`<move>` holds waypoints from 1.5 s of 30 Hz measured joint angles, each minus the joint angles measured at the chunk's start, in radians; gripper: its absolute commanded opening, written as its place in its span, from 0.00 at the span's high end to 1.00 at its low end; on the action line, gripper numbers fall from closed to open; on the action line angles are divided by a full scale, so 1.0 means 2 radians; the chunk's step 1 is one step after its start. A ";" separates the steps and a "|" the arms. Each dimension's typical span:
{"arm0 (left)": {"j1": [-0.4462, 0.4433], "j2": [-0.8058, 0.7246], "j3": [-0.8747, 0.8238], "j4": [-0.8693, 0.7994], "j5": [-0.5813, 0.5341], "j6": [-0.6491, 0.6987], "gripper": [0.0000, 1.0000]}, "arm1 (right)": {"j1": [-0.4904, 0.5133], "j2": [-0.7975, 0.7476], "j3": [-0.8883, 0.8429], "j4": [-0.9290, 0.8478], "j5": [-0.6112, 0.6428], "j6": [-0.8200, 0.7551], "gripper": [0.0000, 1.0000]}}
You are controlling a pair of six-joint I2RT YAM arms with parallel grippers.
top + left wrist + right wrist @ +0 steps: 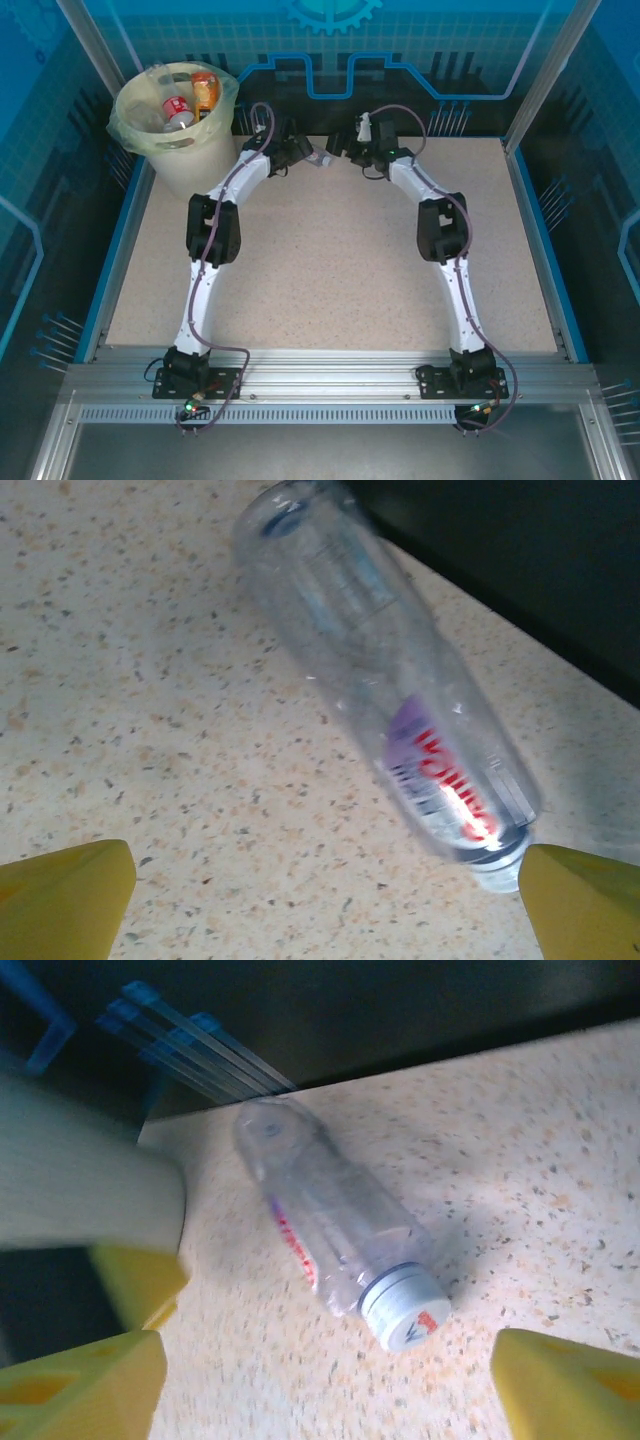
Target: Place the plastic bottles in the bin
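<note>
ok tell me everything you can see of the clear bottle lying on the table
The bottle is small, clear, thin plastic, seemingly empty, with a label in red lettering and a white screw cap bearing a red mark. It lies on its side on the speckled table near its far edge, cap on. Nothing but the table plainly touches it.

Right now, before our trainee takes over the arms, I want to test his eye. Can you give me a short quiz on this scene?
1. True or false: the clear bottle stands upright on the table.
2. The bin sits at the table's: A far left corner; B near right corner; C centre.
3. Fill in: the clear bottle's cap is ____.
Key: 1 false, it lies on its side; 2 A; 3 white.
</note>
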 measured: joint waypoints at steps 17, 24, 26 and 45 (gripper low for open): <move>0.010 0.005 0.002 0.013 0.004 -0.005 0.01 | 0.024 0.154 0.189 -0.014 0.043 0.155 0.49; 0.020 0.014 0.007 0.017 0.011 -0.006 0.01 | 0.026 0.156 0.189 -0.009 0.046 0.156 0.51; 0.021 0.020 0.008 0.017 0.014 -0.006 0.01 | 0.027 0.160 0.193 -0.003 0.045 0.153 0.55; 0.040 0.030 0.010 0.033 0.037 0.033 0.01 | 0.097 0.100 0.090 -0.009 0.000 -0.035 0.73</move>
